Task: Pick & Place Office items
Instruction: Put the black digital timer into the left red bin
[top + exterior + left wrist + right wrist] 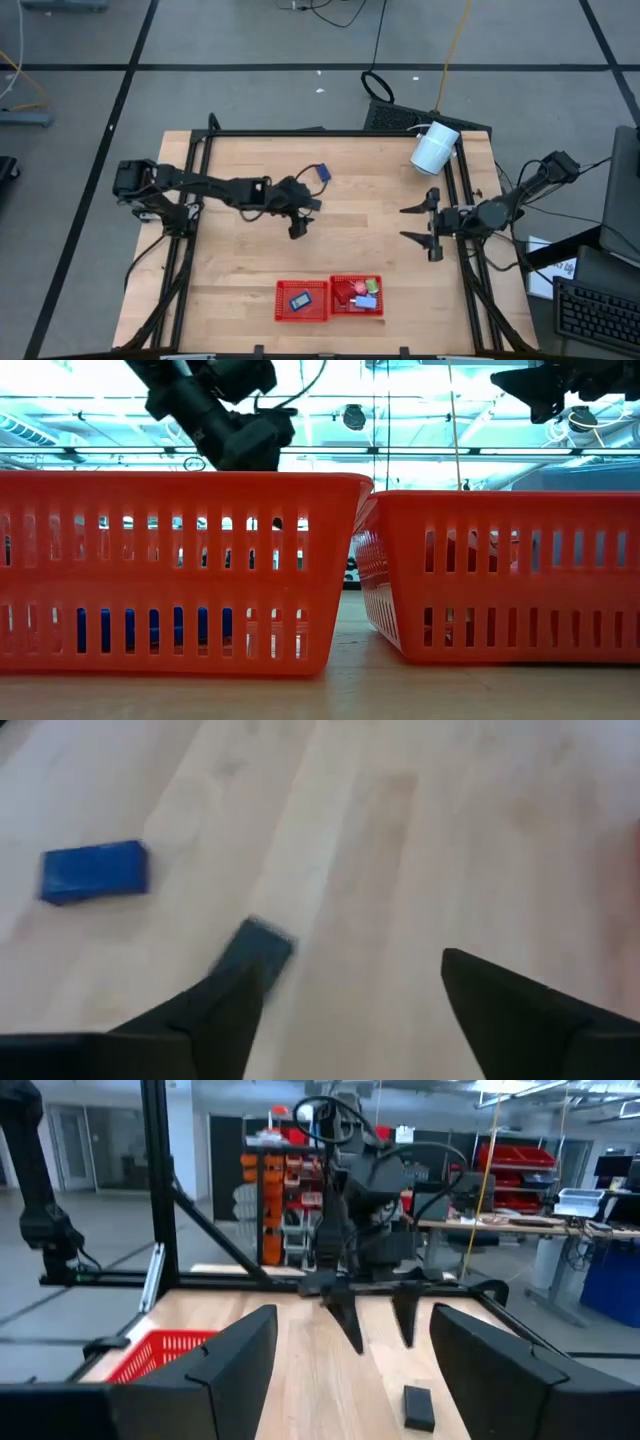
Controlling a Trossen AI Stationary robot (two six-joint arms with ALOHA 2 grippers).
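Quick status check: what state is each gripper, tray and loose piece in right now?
Left gripper: open, empty, above table.
Right gripper: open, empty, at table's right edge.
Blue block: loose on table.
Black block: loose on table.
Left tray: holds one dark piece.
Right tray: holds several pieces.
White cylinder: lying on its side.

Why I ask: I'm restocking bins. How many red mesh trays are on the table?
2, side by side on the table: the left tray and the right tray next to it. None appears hidden.
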